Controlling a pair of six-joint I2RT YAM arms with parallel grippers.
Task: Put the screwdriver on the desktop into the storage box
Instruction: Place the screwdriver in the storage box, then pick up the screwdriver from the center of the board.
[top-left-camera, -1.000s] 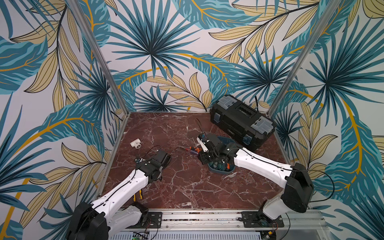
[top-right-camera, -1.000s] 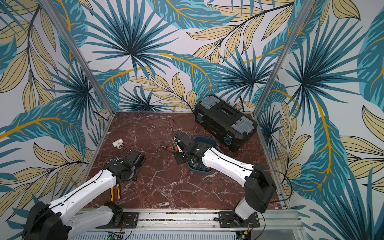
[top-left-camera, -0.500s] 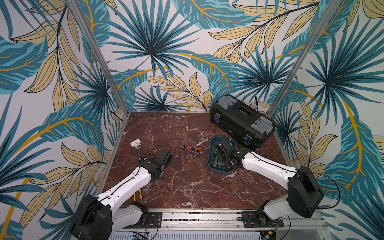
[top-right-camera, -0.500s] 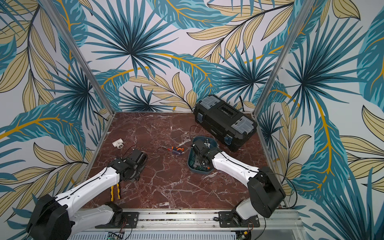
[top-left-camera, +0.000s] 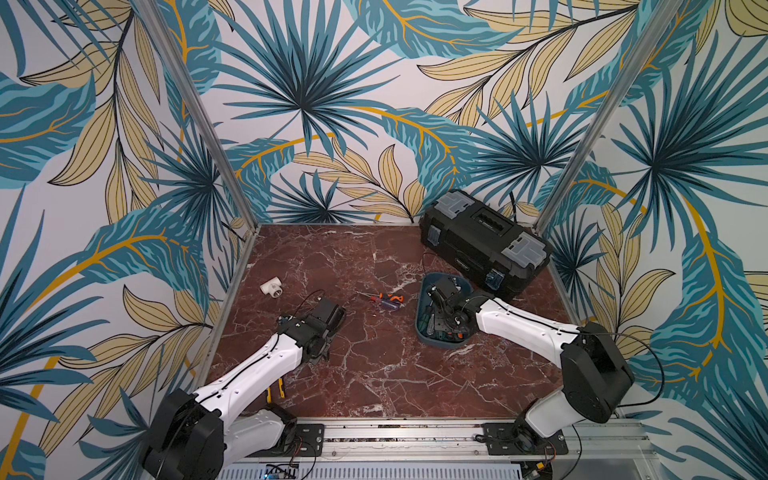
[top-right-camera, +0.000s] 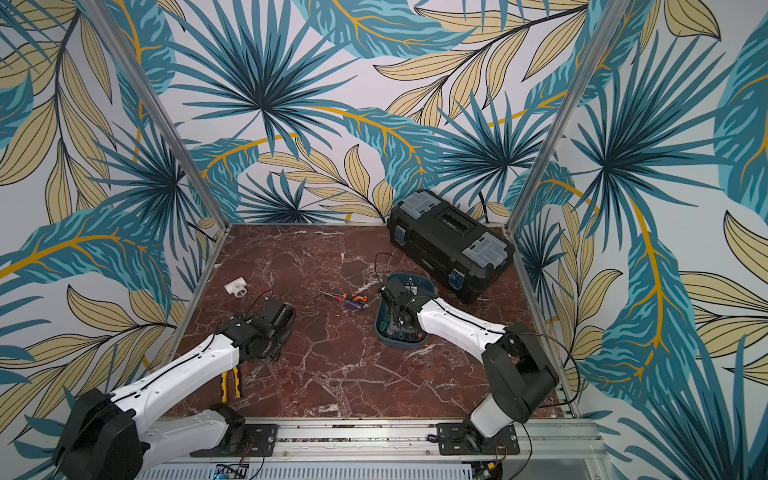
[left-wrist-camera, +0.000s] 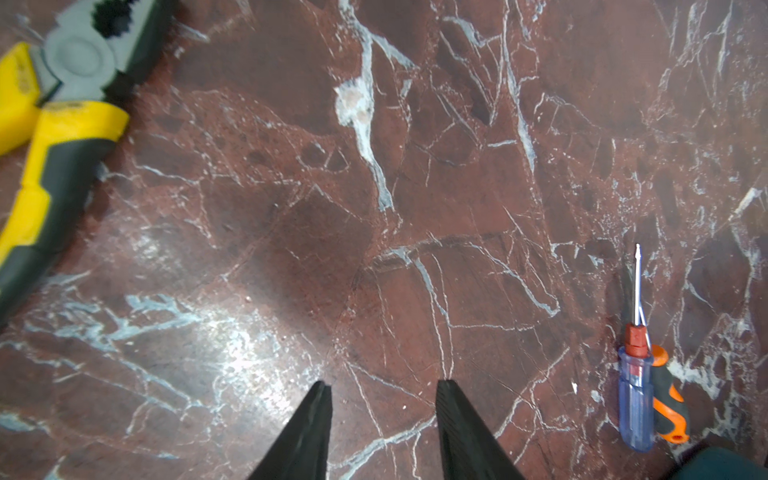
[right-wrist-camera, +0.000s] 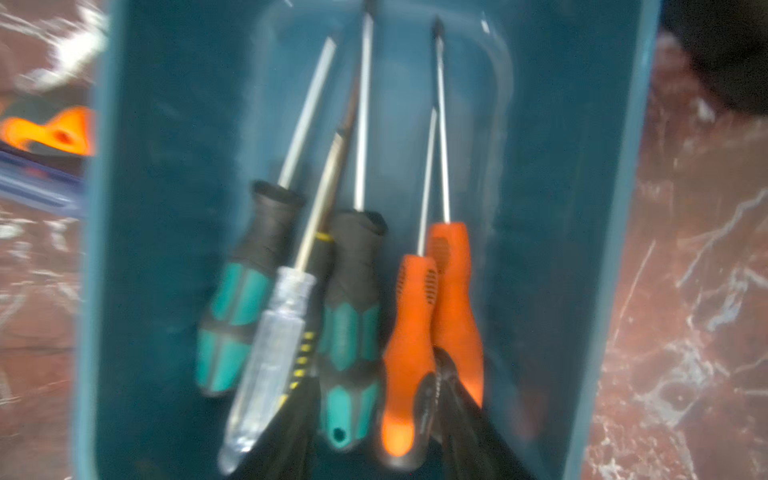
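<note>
Two screwdrivers lie side by side on the desktop (top-left-camera: 374, 374), one with a clear blue handle (left-wrist-camera: 633, 395) and one with an orange and black handle (left-wrist-camera: 670, 405); both top views show the pair (top-left-camera: 386, 298) (top-right-camera: 351, 300). The teal storage box (top-left-camera: 420, 307) (top-right-camera: 380, 316) (right-wrist-camera: 615, 249) holds several screwdrivers, some with green handles (right-wrist-camera: 349, 332), some with orange handles (right-wrist-camera: 409, 332). My right gripper (right-wrist-camera: 374, 368) (top-left-camera: 435, 325) reaches into the box with its jaws apart around loose handles. My left gripper (left-wrist-camera: 385, 384) (top-left-camera: 321, 353) hangs open over bare marble, well away from the pair.
A black toolbox (top-left-camera: 482, 245) (top-right-camera: 449, 241) stands at the back right, close behind the storage box. A white pipe fitting (top-left-camera: 271, 287) lies at the left edge. Yellow-handled pliers (left-wrist-camera: 54, 145) (top-right-camera: 230, 384) lie near the left arm.
My right gripper moved from beside the pair on the desktop to over the storage box, then its jaws spread apart inside it. The left arm has hardly moved.
</note>
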